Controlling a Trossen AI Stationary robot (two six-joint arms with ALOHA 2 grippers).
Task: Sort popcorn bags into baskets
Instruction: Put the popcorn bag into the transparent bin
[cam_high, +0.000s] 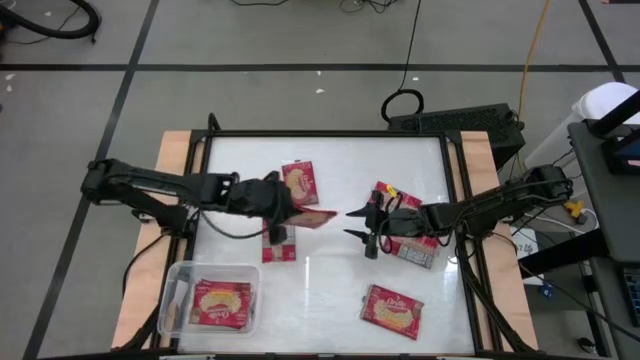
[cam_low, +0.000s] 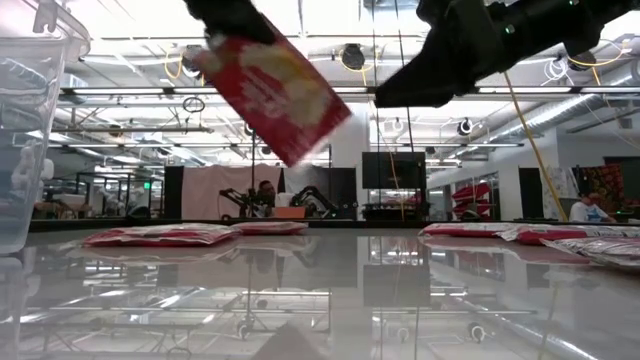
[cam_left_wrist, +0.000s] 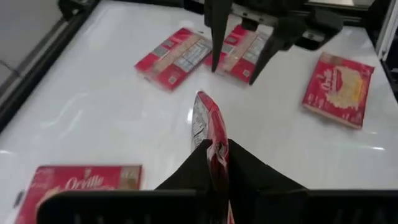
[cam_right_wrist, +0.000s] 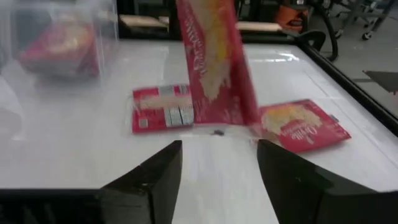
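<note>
High view, flat glossy red packet (cam_high: 306, 217), clear tub (cam_high: 176, 283)

Red popcorn bag (cam_high: 308, 217) held aloft – another in clear basket (cam_high: 176, 279).

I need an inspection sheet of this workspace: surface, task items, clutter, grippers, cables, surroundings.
Surface: white table, glossy.
Job's things: one popcorn bag held above the table; loose bags lie flat; clear basket holds at least one.
Clutter: nothing seen.
Grippers: left gripper shut on the popcorn bag; right gripper open, facing it, empty.
Cables: yellow cable on the floor.
Surroundings: seated person far behind.
</note>
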